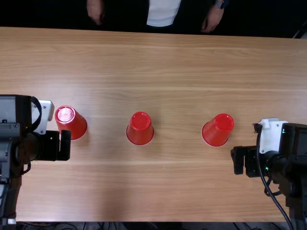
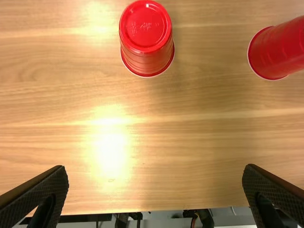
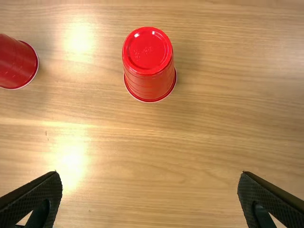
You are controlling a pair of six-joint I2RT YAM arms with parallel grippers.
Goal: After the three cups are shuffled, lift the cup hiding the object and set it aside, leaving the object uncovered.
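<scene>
Middle cup [image 1: 140, 128] stood upside down; left cup [image 1: 70, 122], right cup [image 1: 218, 129] well apart on either side. Object hidden, could not tell under which. Left gripper [image 2: 153, 175], right gripper [image 3: 149, 176] sat farther out from middle cup, fingers spread wide. Good way seemed: squeeze cup sides softly, lift straight up.

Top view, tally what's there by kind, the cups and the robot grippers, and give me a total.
Red cups: 3 (left cup, middle cup, right cup), all upside down
Black grippers: 2 (left gripper, right gripper), both open
Total: 5
</scene>
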